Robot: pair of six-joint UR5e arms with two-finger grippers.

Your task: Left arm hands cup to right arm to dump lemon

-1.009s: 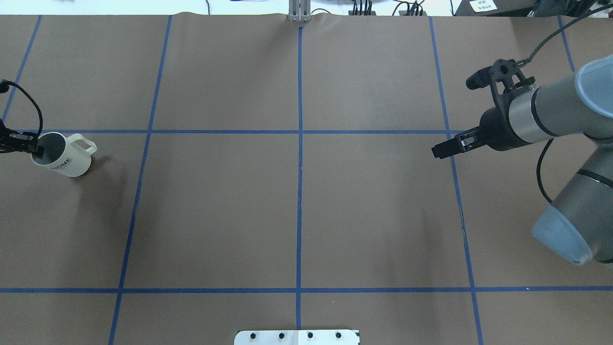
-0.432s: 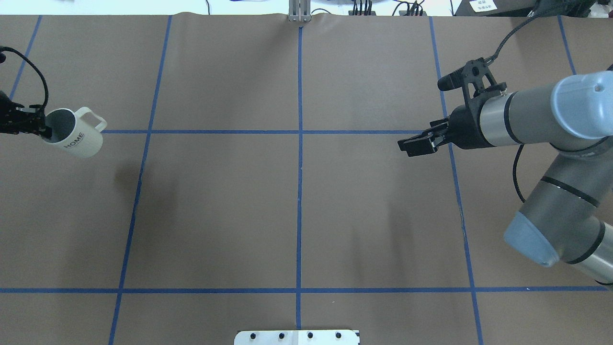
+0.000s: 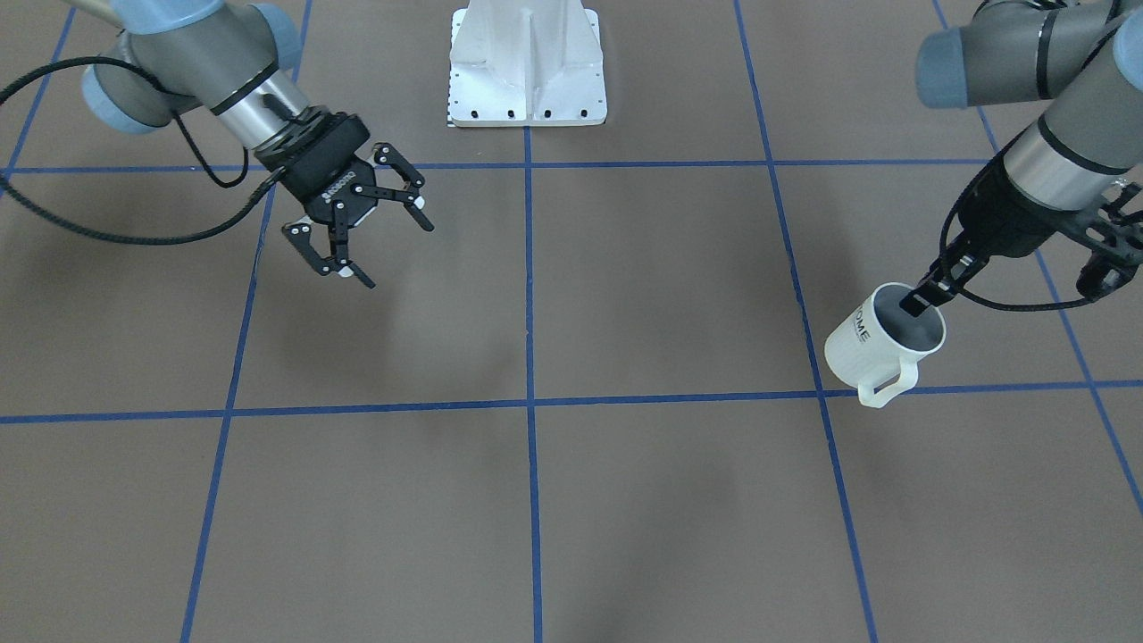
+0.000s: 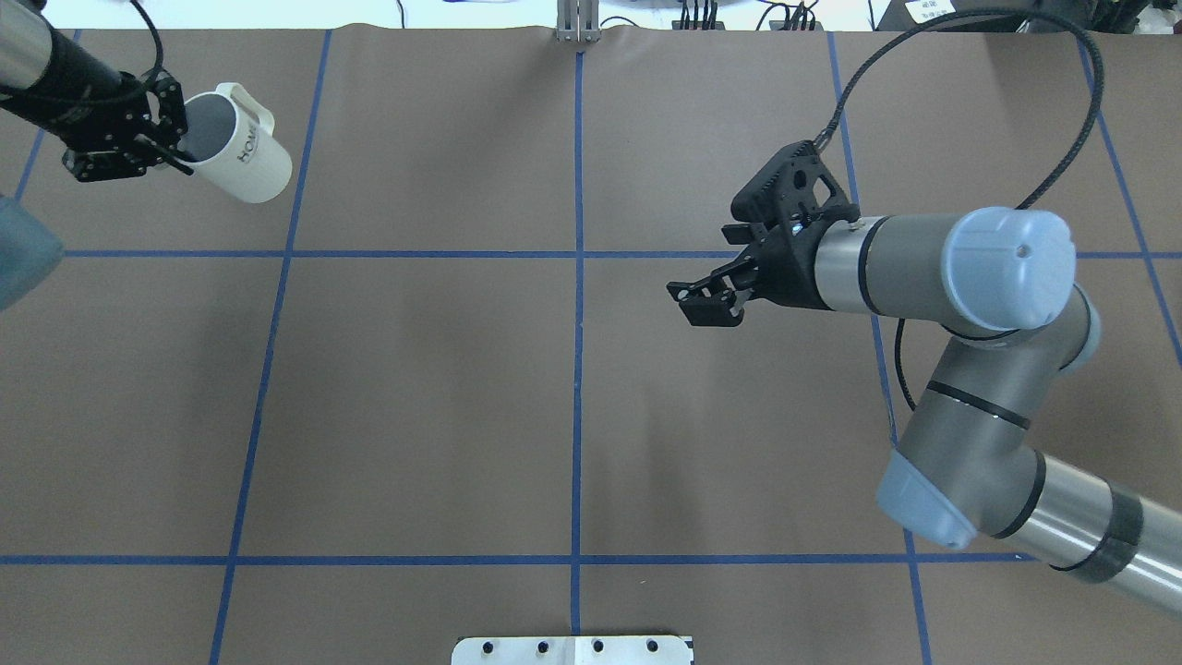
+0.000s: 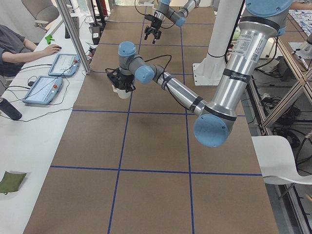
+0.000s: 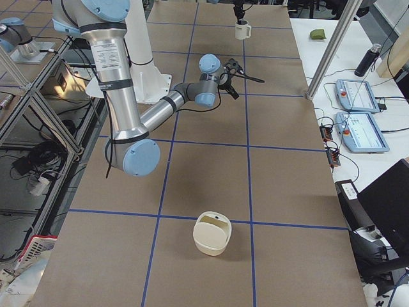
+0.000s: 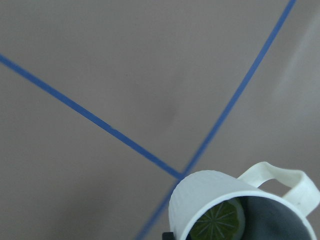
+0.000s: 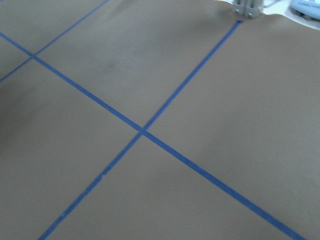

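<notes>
The white "HOME" cup (image 4: 242,159) hangs tilted above the table's far left. My left gripper (image 4: 182,151) is shut on its rim, one finger inside. The cup also shows in the front view (image 3: 877,346), the left side view (image 5: 120,90) and the right side view (image 6: 241,29). In the left wrist view a greenish-yellow lemon slice (image 7: 218,220) lies inside the cup (image 7: 210,192). My right ROBOTIQ gripper (image 3: 397,256) is open and empty with its fingers spread. It hovers right of the table's centre line in the overhead view (image 4: 704,305), far from the cup.
The white robot base plate (image 3: 527,62) stands at the near table edge (image 4: 572,649). A cream container (image 6: 212,234) sits on the table at the robot's right end. Tablets (image 6: 355,96) and an operator (image 5: 14,46) are along the far side.
My left arm has lifted the cup and carried it toward the far edge and a little rightward. My right arm has swung left toward the table's centre, gripper still open.
</notes>
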